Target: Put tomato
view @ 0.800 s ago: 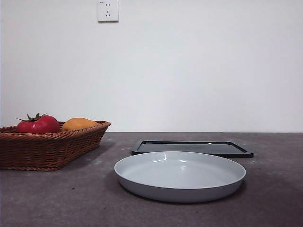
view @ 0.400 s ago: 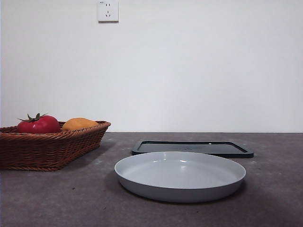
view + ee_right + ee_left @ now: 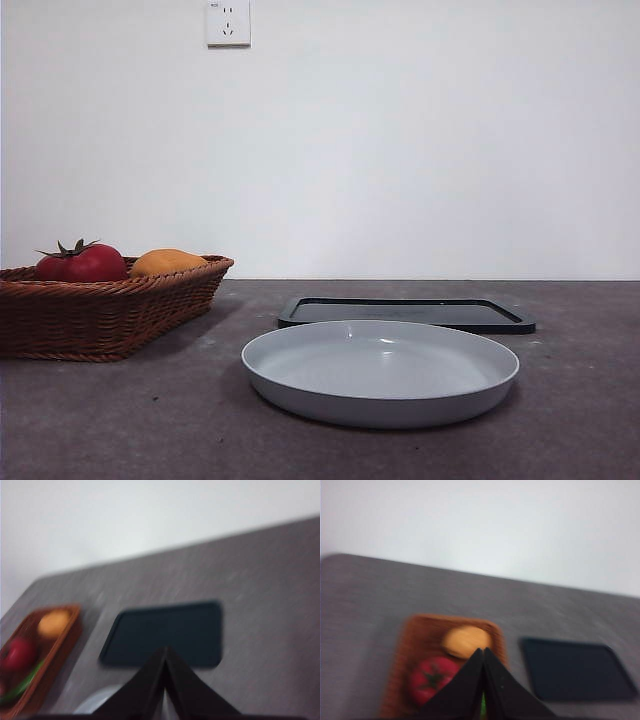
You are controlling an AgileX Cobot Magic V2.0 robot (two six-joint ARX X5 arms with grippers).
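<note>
The red tomato (image 3: 82,263) with a green stem lies in the brown wicker basket (image 3: 100,315) at the left, next to an orange-yellow fruit (image 3: 166,262). The left wrist view shows the tomato (image 3: 431,679) in the basket (image 3: 400,665) from high above, below and beside my left gripper (image 3: 482,652), whose jaws are shut and empty. My right gripper (image 3: 164,652) is shut and empty, high over the black tray (image 3: 165,632); the tomato (image 3: 19,653) shows far off to its side. Neither gripper shows in the front view.
A grey round plate (image 3: 380,372) stands in the middle front. A flat black tray (image 3: 405,313) lies behind it. Something green (image 3: 22,685) lies in the basket beside the tomato. A wall socket (image 3: 227,22) is on the white wall.
</note>
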